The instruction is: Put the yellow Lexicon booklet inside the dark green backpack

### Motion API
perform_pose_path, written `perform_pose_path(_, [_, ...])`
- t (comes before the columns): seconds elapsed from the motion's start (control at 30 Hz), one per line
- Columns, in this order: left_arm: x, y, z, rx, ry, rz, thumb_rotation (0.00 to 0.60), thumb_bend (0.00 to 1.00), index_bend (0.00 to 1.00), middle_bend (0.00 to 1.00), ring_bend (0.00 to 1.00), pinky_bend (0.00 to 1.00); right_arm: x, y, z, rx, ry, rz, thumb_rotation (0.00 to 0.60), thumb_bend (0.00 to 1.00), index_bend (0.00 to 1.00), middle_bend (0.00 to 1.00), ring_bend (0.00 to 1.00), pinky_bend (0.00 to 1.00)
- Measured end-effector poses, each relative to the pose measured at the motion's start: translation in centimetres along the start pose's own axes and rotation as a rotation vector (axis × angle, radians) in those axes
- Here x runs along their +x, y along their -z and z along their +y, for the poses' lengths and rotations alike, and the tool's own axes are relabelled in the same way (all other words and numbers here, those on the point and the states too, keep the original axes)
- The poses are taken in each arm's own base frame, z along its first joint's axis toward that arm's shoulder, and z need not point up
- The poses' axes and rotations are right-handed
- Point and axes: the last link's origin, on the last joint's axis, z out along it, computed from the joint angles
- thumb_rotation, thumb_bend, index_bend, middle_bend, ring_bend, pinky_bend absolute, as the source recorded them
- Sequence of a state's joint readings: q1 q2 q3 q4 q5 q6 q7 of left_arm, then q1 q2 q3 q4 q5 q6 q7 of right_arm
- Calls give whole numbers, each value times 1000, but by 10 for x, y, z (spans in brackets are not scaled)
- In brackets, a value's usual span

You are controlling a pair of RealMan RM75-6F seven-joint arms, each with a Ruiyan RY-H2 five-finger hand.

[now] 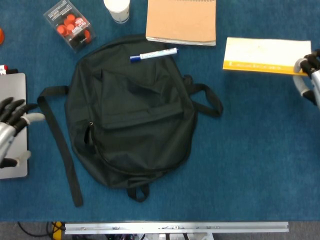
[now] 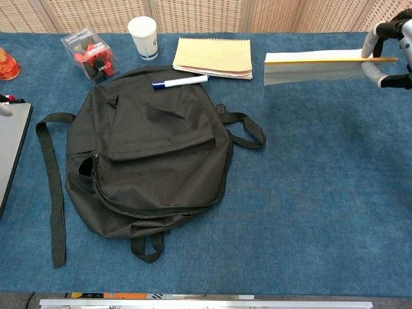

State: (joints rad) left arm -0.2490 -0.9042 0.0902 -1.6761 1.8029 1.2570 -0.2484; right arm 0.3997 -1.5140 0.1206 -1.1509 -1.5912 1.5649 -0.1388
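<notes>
The yellow Lexicon booklet (image 1: pixel 266 55) hangs above the table at the upper right, its yellow spine toward me, also seen edge-on as the booklet (image 2: pixel 318 64) in the chest view. My right hand (image 1: pixel 310 77) pinches its right end at the frame edge, and the same right hand (image 2: pixel 389 48) shows in the chest view. The dark green backpack (image 1: pixel 132 107) lies flat in the middle, its zippers apparently closed. My left hand (image 1: pixel 11 127) hovers at the far left over the laptop, fingers spread, holding nothing.
A blue marker (image 1: pixel 153 54) lies on the backpack's top edge. Behind it are a tan spiral notepad (image 1: pixel 181 21), a white cup (image 1: pixel 117 9) and a clear box of red pieces (image 1: pixel 70 25). A silver laptop (image 1: pixel 15 100) sits at the left edge. Backpack straps (image 1: pixel 60 145) trail left.
</notes>
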Motion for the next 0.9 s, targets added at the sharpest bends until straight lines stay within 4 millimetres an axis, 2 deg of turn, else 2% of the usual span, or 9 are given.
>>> perform_pose_path(0.23, [-5, -14, 15, -139, -90, -98, 600, 201, 216, 127, 79, 30, 26, -7, 11, -23, 6, 63, 600, 405, 728, 658, 441, 536])
perform_pose_path(0.43, [-17, -27, 37, -272, -148, -154, 600, 201, 216, 126, 79, 30, 42, -10, 22, -63, 14, 88, 600, 405, 727, 658, 441, 536])
perform_pose_path(0.67, [-36, -52, 60, -403, -193, -188, 600, 200, 216, 127, 78, 30, 48, -6, 30, -92, 6, 88, 600, 404, 728, 658, 442, 536])
perform_pose_path(0.9, [-54, -79, 67, -457, -216, -195, 600, 200, 218, 129, 79, 30, 53, -2, 32, -99, -1, 88, 600, 402, 729, 658, 443, 536])
